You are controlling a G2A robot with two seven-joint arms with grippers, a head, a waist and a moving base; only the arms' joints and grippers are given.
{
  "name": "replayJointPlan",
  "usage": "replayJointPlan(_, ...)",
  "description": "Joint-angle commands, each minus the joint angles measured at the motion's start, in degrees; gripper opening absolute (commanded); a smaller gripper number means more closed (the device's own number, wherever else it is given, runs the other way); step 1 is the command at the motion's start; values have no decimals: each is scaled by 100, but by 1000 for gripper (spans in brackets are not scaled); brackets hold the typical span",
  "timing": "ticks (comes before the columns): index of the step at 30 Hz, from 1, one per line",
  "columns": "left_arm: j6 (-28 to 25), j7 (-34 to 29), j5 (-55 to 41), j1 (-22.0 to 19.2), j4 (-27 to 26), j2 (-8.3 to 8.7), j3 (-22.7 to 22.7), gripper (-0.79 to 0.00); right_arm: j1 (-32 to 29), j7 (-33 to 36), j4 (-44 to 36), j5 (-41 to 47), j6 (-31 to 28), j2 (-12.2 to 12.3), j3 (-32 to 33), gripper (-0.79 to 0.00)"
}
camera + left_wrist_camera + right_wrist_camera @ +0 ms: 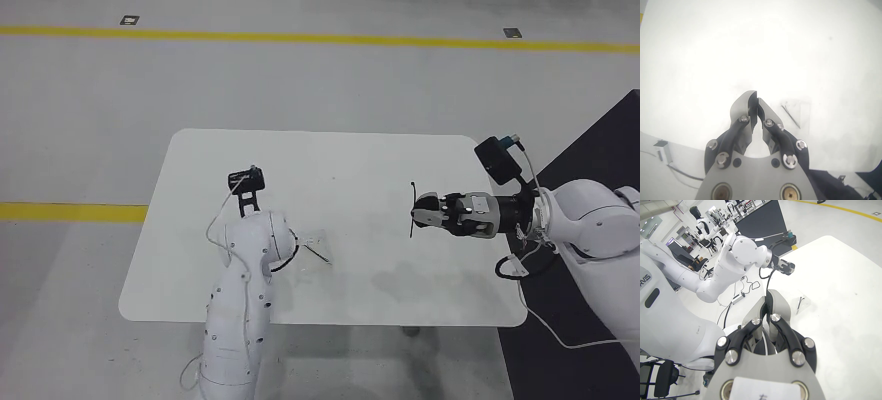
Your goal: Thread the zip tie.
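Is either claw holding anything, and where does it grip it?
The right claw pinches a black zip tie near its middle; the left claw is shut on nothing.

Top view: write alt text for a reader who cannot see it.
The right arm's tool pinches a thin black plastic zip tie over a white rounded table. A second black zip tie lies on the table beside the left arm.

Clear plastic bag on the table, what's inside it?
A thin black zip tie lies inside the clear plastic bag, seen through the plastic. Whether anything else lies beneath it cannot be told.
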Motion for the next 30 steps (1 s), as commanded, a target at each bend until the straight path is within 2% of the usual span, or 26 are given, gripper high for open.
replayJointPlan(1,-258,-257,-287,22,-54,-54,-39,-785,0,0,0,0,0,0,0,-785)
replayJointPlan(6,-393,-391,-1326,-100,78,-156,-254,-785,0,0,0,0,0,0,0,-785)
replayJointPlan(13,-403,-358,-1349,-79,94,-156,-253,-785,0,0,0,0,0,0,0,-785)
replayJointPlan(15,-559,-229,-1442,8,208,-152,-164,-785,0,0,0,0,0,0,0,-785)
replayJointPlan(19,-329,-327,-1232,-75,513,-186,189,-785,0,0,0,0,0,0,0,-785)
replayJointPlan(22,-254,-253,-1263,-200,857,-234,251,-785,0,0,0,0,0,0,0,-785)
replayJointPlan(30,-128,-127,-1550,-514,1616,-420,55,-785,0,0,0,0,0,0,0,-785)
